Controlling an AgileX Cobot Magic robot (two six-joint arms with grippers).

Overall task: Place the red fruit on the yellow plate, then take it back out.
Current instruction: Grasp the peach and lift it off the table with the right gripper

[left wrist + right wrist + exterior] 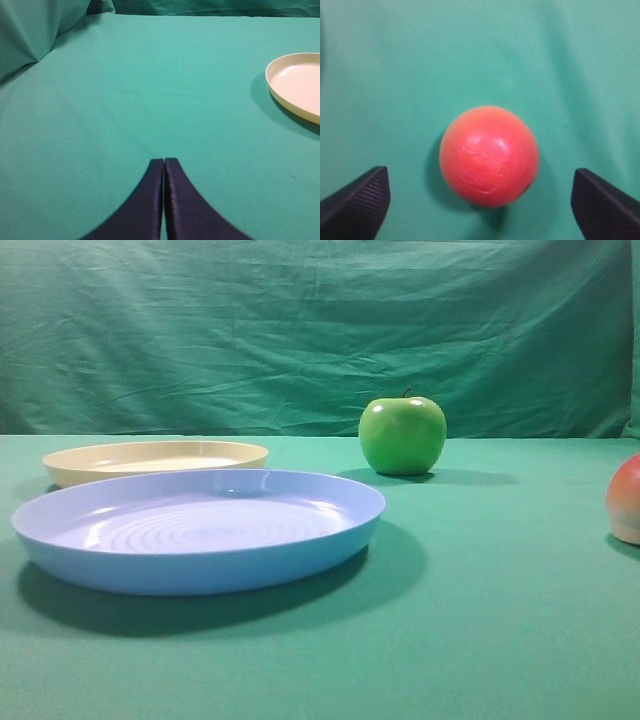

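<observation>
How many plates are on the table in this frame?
2. The yellow plate sits at the back left; the light blue plate sits in front of it, nearer the camera. Nothing lies on either. More could be outside the views.

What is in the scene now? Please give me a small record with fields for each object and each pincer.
red fruit: on the green cloth, not on any plate, between the open right pincer's fingers
yellow plate: empty, behind the blue plate
green apple: upright on the cloth, apart from both plates
left pincer: shut, holding nothing
right pincer: open, above the fruit, not touching it
</observation>
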